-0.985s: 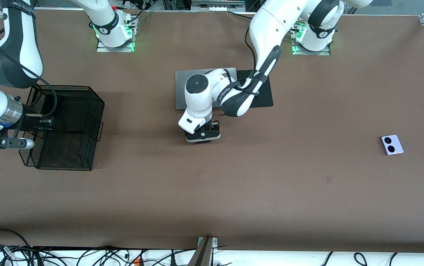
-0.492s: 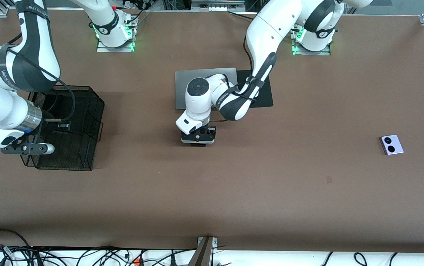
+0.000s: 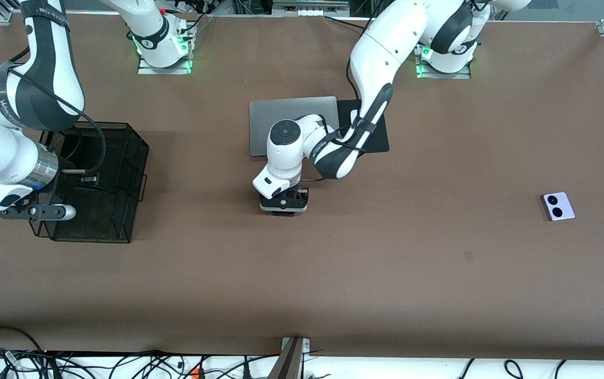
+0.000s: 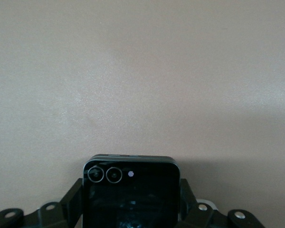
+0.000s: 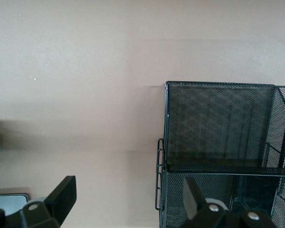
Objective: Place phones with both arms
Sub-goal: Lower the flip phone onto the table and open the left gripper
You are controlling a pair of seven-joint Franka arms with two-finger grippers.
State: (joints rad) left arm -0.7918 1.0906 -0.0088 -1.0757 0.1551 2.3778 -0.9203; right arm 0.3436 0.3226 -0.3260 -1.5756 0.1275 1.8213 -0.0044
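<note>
Left claw (image 3: 283, 206) low at mid-bench, fingers astride small black phone (image 4: 130, 190); grip unclear. Right claw (image 5: 126, 202) open over mesh basket (image 3: 96, 179). Lavender phone (image 3: 558, 206) untouched at left arm's end.

**Count on the table**

Two phones show: one squarish black phone (image 4: 130, 192) and one lavender-white phone (image 3: 558, 206) with two black circles. One black mesh basket (image 3: 122, 158). One grey slab (image 3: 265, 118), one black mat (image 3: 378, 139). Two arms, two grippers.
</note>
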